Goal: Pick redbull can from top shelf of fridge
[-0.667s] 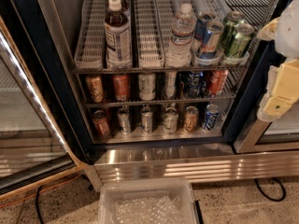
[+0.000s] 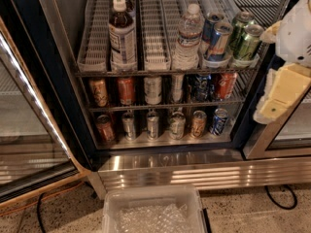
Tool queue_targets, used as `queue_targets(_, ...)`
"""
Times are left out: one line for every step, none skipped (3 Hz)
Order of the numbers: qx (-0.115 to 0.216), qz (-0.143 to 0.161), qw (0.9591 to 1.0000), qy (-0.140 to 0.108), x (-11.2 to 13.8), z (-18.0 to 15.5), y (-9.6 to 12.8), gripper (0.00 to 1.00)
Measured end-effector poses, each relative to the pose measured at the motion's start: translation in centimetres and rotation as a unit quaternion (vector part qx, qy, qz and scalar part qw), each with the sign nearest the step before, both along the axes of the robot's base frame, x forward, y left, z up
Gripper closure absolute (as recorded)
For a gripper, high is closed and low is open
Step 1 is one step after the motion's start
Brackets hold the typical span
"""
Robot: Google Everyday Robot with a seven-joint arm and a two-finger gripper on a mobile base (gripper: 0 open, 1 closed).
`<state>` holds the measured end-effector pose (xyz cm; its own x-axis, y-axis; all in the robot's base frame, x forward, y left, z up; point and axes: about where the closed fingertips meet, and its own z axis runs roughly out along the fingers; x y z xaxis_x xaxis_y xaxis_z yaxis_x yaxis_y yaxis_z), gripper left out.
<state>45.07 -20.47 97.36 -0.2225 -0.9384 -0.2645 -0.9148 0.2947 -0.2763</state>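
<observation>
**Fridge open, gripper at right edge**

Background: a fridge (image 2: 73, 125) with a dark frame and wire racks of drinks. The gripper (image 2: 282, 91), cream and white, sits at the right edge beside the top shelf (image 2: 155, 28) and is partly cut off. It is open. Nearest it stand two green cans (image 2: 248, 40). One lane left, the redbull can (image 2: 219, 41) stands upright, long axis vertical, silver top up. A twin is half hidden behind it.
</observation>
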Motion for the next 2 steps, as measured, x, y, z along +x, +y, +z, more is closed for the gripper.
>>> queue_targets(0.059, -0.013, 0.9970, -0.048, 5.82, -1.87, 1.46, 0.00)
queue_targets(0.059, -0.013, 0.9969, -0.051, 5.91, -1.80, 1.50, 0.00)
